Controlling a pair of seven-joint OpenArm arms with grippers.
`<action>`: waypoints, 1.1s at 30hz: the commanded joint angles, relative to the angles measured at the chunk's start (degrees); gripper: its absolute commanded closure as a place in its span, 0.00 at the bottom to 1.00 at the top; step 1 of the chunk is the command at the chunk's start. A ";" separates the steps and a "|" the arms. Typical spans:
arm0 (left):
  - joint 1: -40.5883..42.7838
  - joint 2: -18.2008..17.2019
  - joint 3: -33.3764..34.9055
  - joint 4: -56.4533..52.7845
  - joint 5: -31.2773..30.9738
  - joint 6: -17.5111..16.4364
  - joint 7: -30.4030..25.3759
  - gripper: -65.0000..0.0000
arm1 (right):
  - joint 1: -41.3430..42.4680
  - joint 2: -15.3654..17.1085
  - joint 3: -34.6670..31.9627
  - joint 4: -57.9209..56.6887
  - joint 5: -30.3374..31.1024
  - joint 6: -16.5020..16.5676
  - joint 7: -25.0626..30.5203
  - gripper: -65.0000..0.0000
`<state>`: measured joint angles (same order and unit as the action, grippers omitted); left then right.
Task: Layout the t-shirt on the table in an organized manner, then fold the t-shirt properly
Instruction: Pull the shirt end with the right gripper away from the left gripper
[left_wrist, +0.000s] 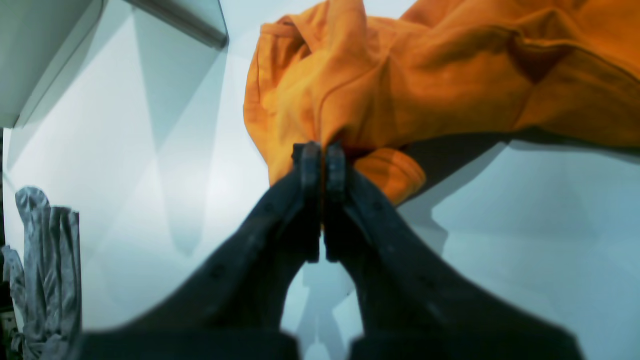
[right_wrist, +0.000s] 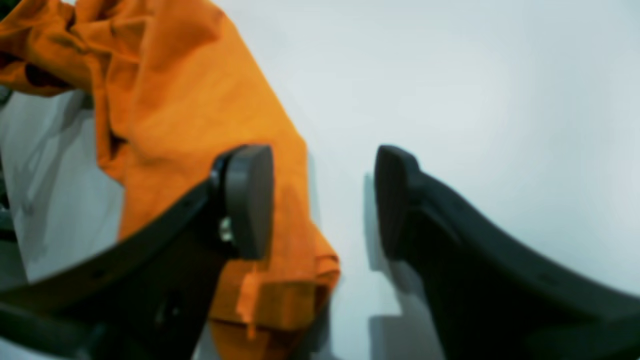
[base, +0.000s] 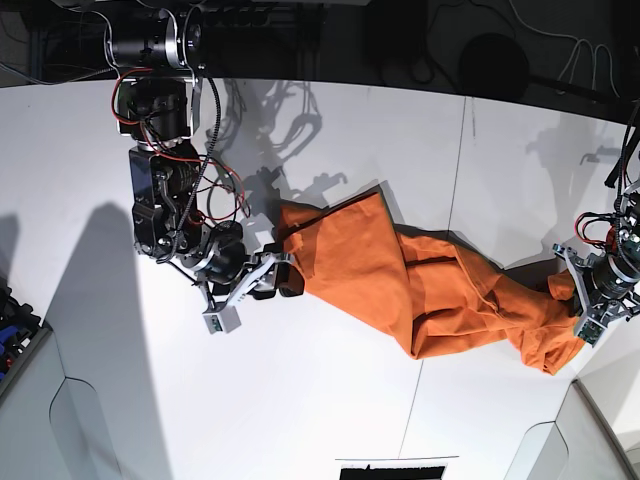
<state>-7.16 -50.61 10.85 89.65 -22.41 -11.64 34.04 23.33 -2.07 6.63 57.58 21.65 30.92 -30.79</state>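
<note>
The burnt-orange t-shirt (base: 420, 290) lies crumpled and stretched in a long band across the white table (base: 330, 400). My left gripper (left_wrist: 323, 160) is shut on a bunched fold of the t-shirt (left_wrist: 425, 75); in the base view it (base: 578, 305) is at the cloth's right end. My right gripper (right_wrist: 320, 200) is open, low over the table (right_wrist: 450, 75), with one finger (right_wrist: 247, 200) above the edge of the t-shirt (right_wrist: 190, 100) and the other over bare table. In the base view it (base: 280, 278) is at the cloth's left corner. The neck tag is not visible.
A thin dark seam (base: 445, 250) crosses the table under the shirt. The dark far edge (base: 400, 85) has cables behind it. A grey wrapped bundle (left_wrist: 45, 260) hangs at the left of the left wrist view. A dark object (base: 392, 470) sits at the near edge.
</note>
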 joint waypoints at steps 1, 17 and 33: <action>-1.07 -1.42 -0.79 0.61 0.33 0.48 -1.01 1.00 | 1.55 -0.39 -0.02 0.17 1.29 1.03 1.99 0.50; -1.07 -1.42 -0.79 0.61 0.33 0.48 -1.03 1.00 | 1.55 -0.70 -10.78 -0.74 1.29 1.01 2.12 0.56; -1.07 -1.44 -0.79 0.61 0.35 0.48 -1.20 1.00 | 1.57 -0.59 -10.73 4.33 4.13 1.01 2.34 1.00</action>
<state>-7.16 -50.63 10.85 89.65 -22.39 -11.64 34.02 23.33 -2.55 -4.14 60.71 24.36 31.11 -30.02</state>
